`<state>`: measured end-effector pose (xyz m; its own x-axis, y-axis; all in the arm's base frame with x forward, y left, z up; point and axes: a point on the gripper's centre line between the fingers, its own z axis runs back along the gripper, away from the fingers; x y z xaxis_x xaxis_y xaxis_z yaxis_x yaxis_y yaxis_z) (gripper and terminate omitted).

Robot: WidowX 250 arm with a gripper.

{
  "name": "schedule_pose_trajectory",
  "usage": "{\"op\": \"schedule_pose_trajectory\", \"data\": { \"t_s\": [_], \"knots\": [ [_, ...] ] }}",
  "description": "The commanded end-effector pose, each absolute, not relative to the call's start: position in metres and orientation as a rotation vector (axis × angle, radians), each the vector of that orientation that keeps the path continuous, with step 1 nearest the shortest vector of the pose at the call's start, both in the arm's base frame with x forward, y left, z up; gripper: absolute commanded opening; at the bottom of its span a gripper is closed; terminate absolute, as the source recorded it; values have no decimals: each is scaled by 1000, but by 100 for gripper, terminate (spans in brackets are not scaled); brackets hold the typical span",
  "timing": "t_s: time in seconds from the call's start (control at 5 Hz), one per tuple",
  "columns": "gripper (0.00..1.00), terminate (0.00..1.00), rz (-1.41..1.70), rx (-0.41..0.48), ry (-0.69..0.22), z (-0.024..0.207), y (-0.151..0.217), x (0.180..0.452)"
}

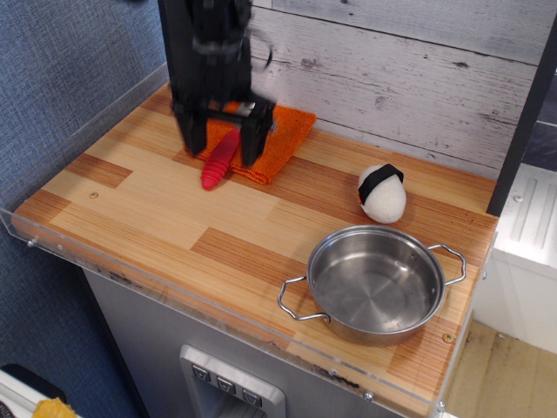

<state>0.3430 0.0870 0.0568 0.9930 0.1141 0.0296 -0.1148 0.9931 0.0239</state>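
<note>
A metal utensil with a red ridged handle (218, 162) lies on the wooden tabletop, its far end resting on the edge of an orange cloth (277, 138). My black gripper (221, 148) hangs just above the utensil, blurred by motion. Its two fingers (188, 139) stand wide apart on either side of the utensil, so the gripper is open and holds nothing. The cloth's left part is hidden behind the arm.
A white plush rice ball with a black band (381, 192) sits at the right of the table. A steel pot with two handles (374, 284) stands near the front right corner. A clear plastic rim (157, 270) runs along the table's front edge.
</note>
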Motion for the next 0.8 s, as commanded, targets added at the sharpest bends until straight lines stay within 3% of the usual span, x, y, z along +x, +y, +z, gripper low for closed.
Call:
{"op": "schedule_pose_trajectory", "data": {
  "t_s": [0.0,0.2,0.4,0.6],
  "knots": [
    [100,0,119,63,-166,132,66,311],
    [100,0,114,55,-111,124,62,315],
    [100,0,114,55,-111,124,62,315],
    [100,100,114,55,-111,124,62,315]
  ]
}}
